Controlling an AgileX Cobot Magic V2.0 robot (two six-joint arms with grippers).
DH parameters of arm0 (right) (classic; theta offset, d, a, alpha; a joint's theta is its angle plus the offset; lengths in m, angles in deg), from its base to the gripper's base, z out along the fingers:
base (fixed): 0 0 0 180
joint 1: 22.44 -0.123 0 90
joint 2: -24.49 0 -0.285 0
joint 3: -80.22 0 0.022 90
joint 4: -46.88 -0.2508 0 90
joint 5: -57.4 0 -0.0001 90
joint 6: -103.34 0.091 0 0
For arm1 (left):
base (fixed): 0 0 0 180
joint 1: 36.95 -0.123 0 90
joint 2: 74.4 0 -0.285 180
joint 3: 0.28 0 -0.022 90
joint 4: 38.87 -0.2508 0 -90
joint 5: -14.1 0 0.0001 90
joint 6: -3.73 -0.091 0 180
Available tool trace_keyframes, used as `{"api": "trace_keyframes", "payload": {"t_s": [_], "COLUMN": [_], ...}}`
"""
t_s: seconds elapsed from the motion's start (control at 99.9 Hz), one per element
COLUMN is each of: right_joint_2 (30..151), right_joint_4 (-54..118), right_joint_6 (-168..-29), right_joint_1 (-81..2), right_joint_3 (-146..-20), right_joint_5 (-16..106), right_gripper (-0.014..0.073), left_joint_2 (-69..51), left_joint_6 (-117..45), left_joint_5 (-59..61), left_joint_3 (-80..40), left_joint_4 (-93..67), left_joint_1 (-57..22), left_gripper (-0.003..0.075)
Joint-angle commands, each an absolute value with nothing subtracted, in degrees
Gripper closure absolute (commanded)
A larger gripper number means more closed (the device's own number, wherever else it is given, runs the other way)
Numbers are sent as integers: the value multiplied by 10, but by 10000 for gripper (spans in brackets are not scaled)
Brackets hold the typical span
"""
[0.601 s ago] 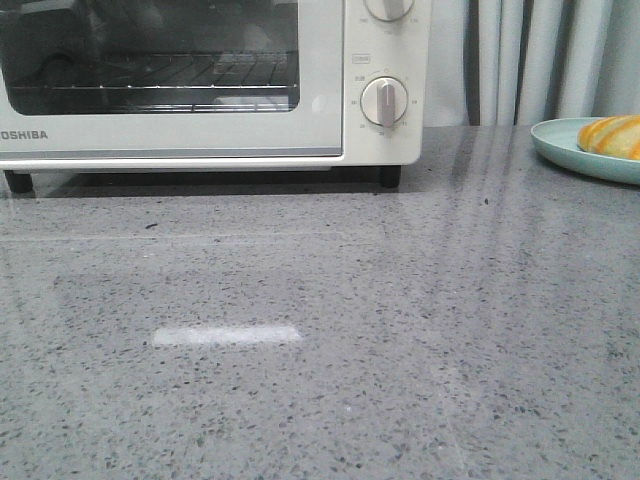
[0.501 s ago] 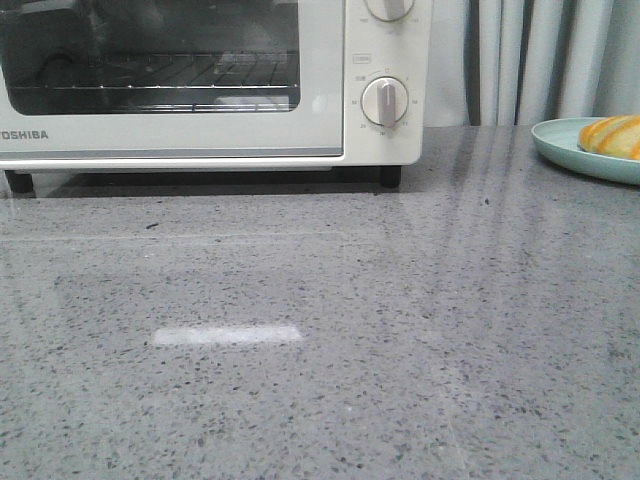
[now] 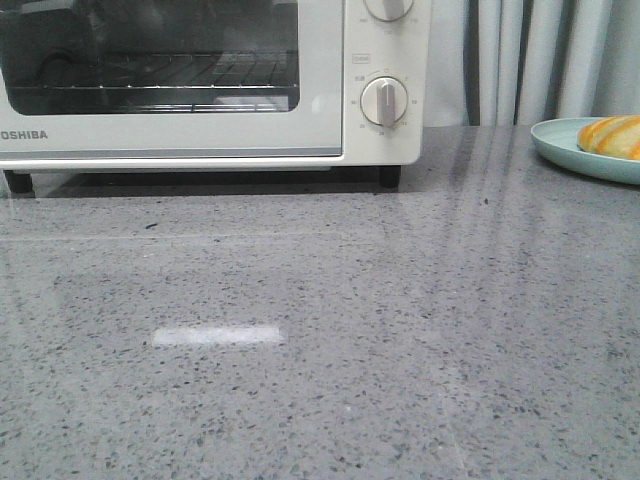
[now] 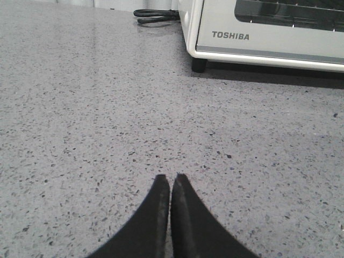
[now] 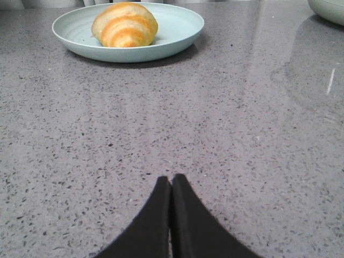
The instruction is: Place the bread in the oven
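The bread (image 5: 124, 24), a golden-orange striped roll, lies on a pale green plate (image 5: 177, 27); in the front view the bread (image 3: 612, 136) is at the far right edge on the plate (image 3: 560, 145). The cream-white oven (image 3: 330, 110) stands at the back left with its glass door closed and the wire rack visible inside; its corner shows in the left wrist view (image 4: 215, 37). My left gripper (image 4: 171, 177) is shut and empty above bare countertop. My right gripper (image 5: 171, 177) is shut and empty, well short of the plate. Neither gripper shows in the front view.
Two dial knobs (image 3: 384, 101) are on the oven's right panel. A black cord (image 4: 156, 16) lies beside the oven. Another pale dish's edge (image 5: 328, 9) is at a corner of the right wrist view. Curtains (image 3: 530, 60) hang behind the grey speckled countertop (image 3: 330, 330).
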State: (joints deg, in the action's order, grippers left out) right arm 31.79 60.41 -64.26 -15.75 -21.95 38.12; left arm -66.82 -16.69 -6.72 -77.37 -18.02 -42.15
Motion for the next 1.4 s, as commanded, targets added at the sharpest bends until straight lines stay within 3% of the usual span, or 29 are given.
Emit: {"api": "trace_keyframes", "payload": {"t_s": [0.0, 0.23, 0.34, 0.531, 0.681, 0.761, 0.901, 1.081, 1.212, 1.392], "right_joint_2": [306, 306, 306, 306, 306, 307, 307, 331, 400, 504], "right_joint_4": [607, 612, 667, 666, 653, 627, 505, 539, 579, 641], "right_joint_6": [-647, -647, -647, -647, -622, -571, -514, -517, -518, -518], "right_joint_1": [-153, -153, -153, -153, -153, -153, -153, -156, -177, -244], "right_joint_3": [-213, -213, -213, -213, -213, -219, -266, -357, -424, -476], "right_joint_5": [401, 403, 464, 718, 853, 822, 652, 610, 531, 522], "right_gripper": [662, 662, 662, 662, 662, 662, 662, 662, 662, 662], "left_joint_2": [-686, -686, -686, -686, -686, -686, -686, -663, -573, -477], "left_joint_6": [-164, -164, -164, -164, -164, -164, -166, -315, -446, -573], "left_joint_5": [-34, -34, -25, -5, 22, 34, 34, -36, -118, -95], "left_joint_3": [-789, -789, -789, -788, -788, -788, -768, -669, -574, -464], "left_joint_4": [-171, -174, -158, 174, 306, 326, 351, 351, 351, 350], "left_joint_1": [-423, -423, -423, -423, -423, -423, -421, -421, -421, -370], "left_gripper": [741, 741, 741, 741, 741, 741, 741, 741, 741, 742]}}
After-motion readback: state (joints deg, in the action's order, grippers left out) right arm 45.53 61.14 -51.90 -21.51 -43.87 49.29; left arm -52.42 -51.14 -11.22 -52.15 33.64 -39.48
